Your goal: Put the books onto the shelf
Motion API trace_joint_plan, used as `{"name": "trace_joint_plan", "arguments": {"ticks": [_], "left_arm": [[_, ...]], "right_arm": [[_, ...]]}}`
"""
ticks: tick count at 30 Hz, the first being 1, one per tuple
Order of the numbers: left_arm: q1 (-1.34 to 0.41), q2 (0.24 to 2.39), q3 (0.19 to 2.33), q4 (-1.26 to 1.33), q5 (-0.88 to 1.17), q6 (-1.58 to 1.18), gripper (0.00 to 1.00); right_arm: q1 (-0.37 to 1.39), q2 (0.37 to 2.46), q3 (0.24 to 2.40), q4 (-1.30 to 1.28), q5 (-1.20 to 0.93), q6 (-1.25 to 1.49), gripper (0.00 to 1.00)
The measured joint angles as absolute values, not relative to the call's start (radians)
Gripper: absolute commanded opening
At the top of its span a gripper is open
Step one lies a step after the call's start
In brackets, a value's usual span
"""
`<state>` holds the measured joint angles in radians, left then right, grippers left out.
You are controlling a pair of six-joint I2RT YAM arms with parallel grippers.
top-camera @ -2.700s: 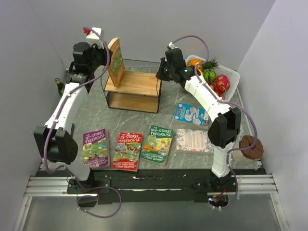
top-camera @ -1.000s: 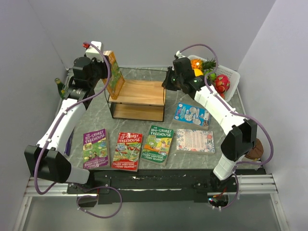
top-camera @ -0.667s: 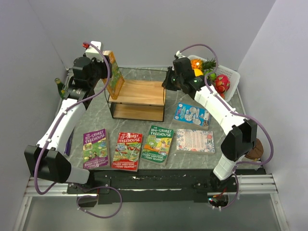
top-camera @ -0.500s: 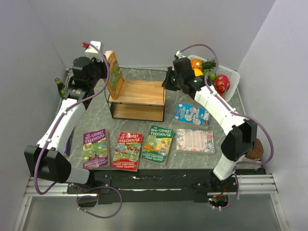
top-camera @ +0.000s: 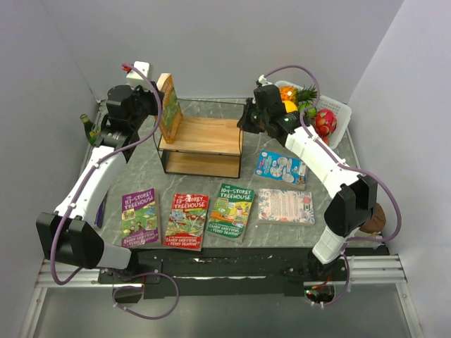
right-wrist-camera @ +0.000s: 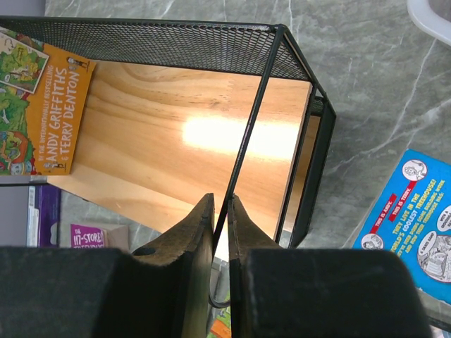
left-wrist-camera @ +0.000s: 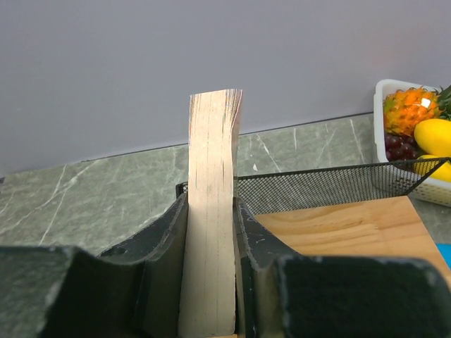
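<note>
Left end effector (left-wrist-camera: 210,205) pinches the book (left-wrist-camera: 213,141) standing at the shelf's (top-camera: 204,134) nine o'clock; right end effector (right-wrist-camera: 220,208) pinches its wire (right-wrist-camera: 243,134); release slowly.

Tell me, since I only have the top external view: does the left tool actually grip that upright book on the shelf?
Observer: Yes. In the left wrist view the left tool has a finger flat against each cover of the upright book, page edges facing the camera.
Operator: And is the right tool free?
Observer: No. The right wrist view shows the right tool shut on a thin black wire at the right end of the shelf.
</note>
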<state>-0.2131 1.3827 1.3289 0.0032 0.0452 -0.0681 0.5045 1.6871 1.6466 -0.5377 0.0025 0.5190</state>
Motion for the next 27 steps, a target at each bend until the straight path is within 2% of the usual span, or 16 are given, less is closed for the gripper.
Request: {"name": "trace_joint_plan", "arguments": {"ticks": [5,11,18,21,22,25,27], "left_arm": [[-0.215,1.388,1.329,0.009,0.029,-0.068,0.01],[-0.221,1.417,1.349,0.022,0.02,-0.066,0.09],[-0.224,1.466,1.393,0.026,0.017,-0.063,0.11],[-0.224,1.475,1.401,0.026,0.011,-0.064,0.29],[-0.224,1.477,1.405,0.022,0.01,-0.064,0.45],[-0.224,1.488,1.416,0.02,0.006,-0.07,0.58],[-0.224,1.496,1.416,0.014,0.004,-0.072,0.61]], "right_arm": [[0.505,1.687,1.647,-0.538,0.001,0.519,0.03],[0.504,1.685,1.641,-0.531,0.007,0.52,0.03],[0.503,1.683,1.638,-0.532,0.019,0.525,0.03],[0.503,1.683,1.638,-0.532,0.02,0.526,0.04],[0.503,1.683,1.638,-0.532,0.02,0.526,0.06],[0.503,1.683,1.638,-0.533,0.022,0.526,0.09],[0.503,1.681,1.638,-0.535,0.02,0.526,0.1]]}}
